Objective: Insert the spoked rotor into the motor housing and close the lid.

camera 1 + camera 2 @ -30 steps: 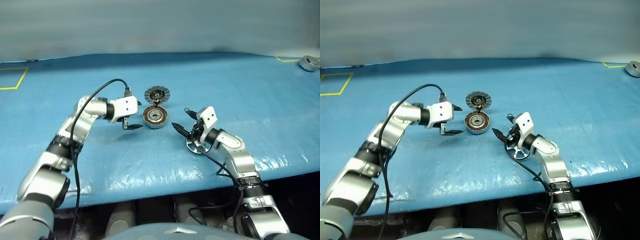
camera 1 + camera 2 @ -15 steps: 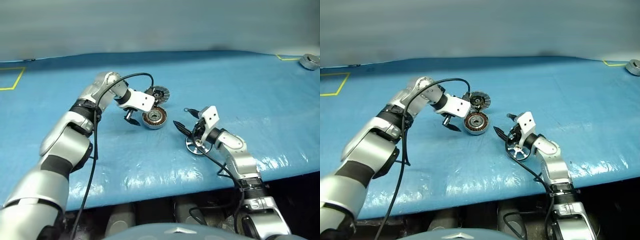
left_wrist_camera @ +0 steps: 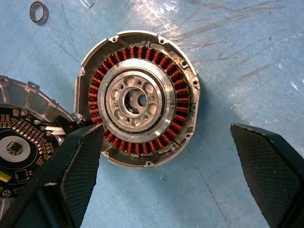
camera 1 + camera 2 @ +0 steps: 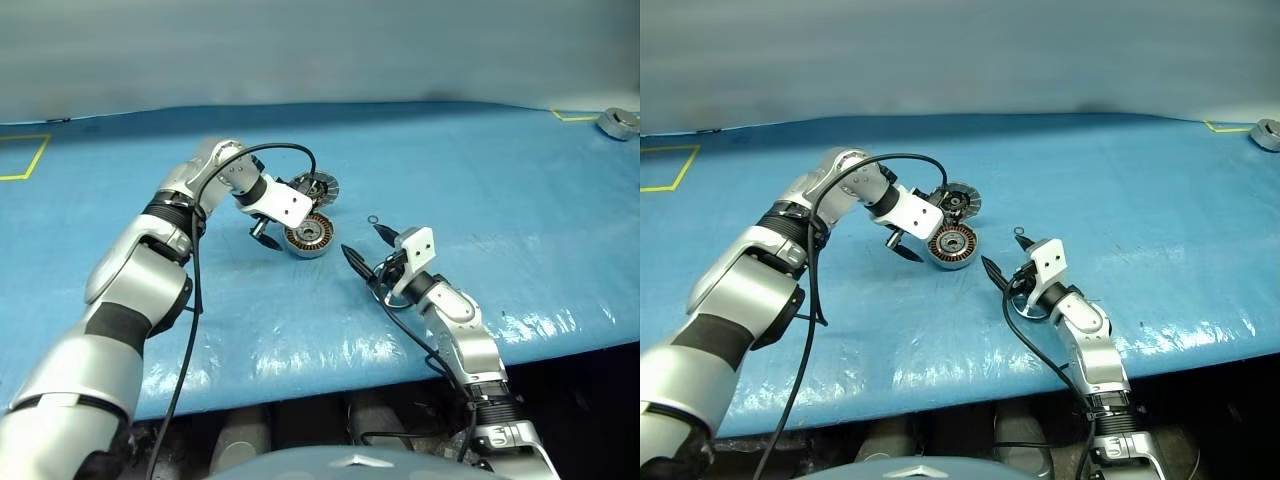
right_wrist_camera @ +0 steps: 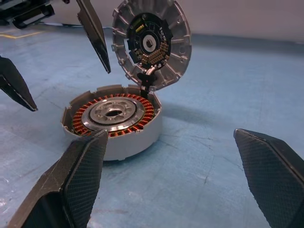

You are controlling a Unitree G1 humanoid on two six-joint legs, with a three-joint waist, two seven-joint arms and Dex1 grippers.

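Observation:
The motor housing (image 4: 310, 234) sits open on the blue table, its copper windings and silver hub (image 3: 137, 97) showing. Its lid (image 4: 318, 186) stands hinged up behind it, ribbed inner face (image 5: 152, 45) towards my right gripper. My left gripper (image 3: 171, 161) points down over the housing, open and empty, one finger (image 4: 265, 240) just left of the cup. My right gripper (image 4: 368, 248) hovers level to the right of the housing, aimed at it, open and empty. The spoked rotor (image 4: 1018, 306) lies under my right hand, largely hidden.
A small loose metal ring (image 4: 372, 219) lies on the table between the housing and my right gripper. A grey part (image 4: 620, 123) sits at the far right corner. Yellow tape (image 4: 25, 155) marks the far left. The table's front edge runs just below my right forearm.
My left arm raised its elbow and turned its gripper from level beside the housing to pointing down over it. My right hand drew back slightly and now covers the rotor.

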